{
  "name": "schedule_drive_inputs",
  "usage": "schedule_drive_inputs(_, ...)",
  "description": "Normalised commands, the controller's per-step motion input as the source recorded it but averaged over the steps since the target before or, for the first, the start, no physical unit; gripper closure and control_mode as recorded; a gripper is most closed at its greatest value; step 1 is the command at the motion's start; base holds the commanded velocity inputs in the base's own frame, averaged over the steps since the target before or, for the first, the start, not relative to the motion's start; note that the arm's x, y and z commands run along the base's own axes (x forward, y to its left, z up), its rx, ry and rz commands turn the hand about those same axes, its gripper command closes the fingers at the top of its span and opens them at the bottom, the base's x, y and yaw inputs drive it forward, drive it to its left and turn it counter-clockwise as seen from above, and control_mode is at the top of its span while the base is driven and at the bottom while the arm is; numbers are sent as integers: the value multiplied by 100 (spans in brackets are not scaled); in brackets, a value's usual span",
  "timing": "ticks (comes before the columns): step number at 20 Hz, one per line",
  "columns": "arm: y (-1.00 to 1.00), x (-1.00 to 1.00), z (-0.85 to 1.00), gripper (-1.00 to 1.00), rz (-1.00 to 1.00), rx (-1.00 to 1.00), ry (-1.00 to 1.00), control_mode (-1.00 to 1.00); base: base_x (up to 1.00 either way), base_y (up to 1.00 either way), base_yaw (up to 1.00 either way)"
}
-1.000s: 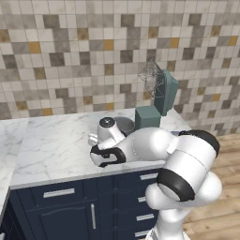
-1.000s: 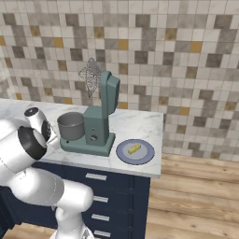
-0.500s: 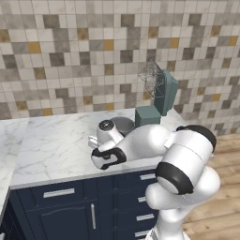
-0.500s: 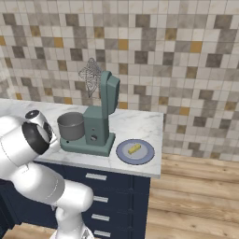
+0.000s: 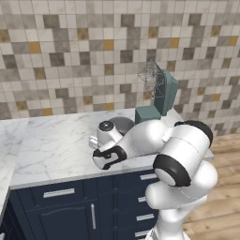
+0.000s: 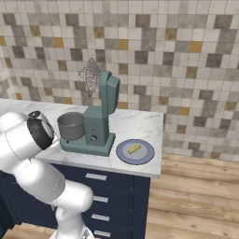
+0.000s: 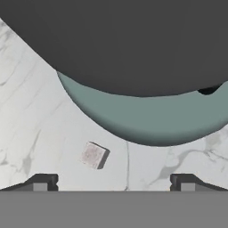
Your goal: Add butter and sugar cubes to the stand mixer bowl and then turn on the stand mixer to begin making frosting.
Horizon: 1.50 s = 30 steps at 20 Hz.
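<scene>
Yellow butter (image 6: 134, 149) on its plate (image 6: 122, 154), sugar cube (image 7: 93, 155) on the tabletop (image 7: 35, 120) beside the stand mixer (image 6: 100, 121): nothing added, tool (image 7: 113, 183) spread, empty.

Claw (image 7: 113, 182) low; jaws wide apart

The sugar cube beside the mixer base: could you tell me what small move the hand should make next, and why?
Probably lower the open gripper straight onto the sugar cube. The cube lies loose on the marble counter, just short of the stand mixer base's curved edge, and sits left of centre between the spread jaws, so a slight shift toward it should come first.
</scene>
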Motion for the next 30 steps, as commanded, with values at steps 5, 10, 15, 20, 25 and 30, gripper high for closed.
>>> schedule_drive_inputs(5,1,11,-14,-100,-1,0,0,-100,0,0,0)
schedule_drive_inputs(10,9,13,-9,-100,0,0,0,-100,0,0,0)
schedule_drive_inputs(15,12,8,-11,-100,0,0,0,-100,0,0,0)
schedule_drive_inputs(20,9,10,-16,-100,-1,0,0,-100,0,0,0)
schedule_drive_inputs(25,0,10,-18,-100,-2,0,0,-100,0,0,0)
schedule_drive_inputs(30,0,3,-15,-100,-3,0,0,-100,0,0,0)
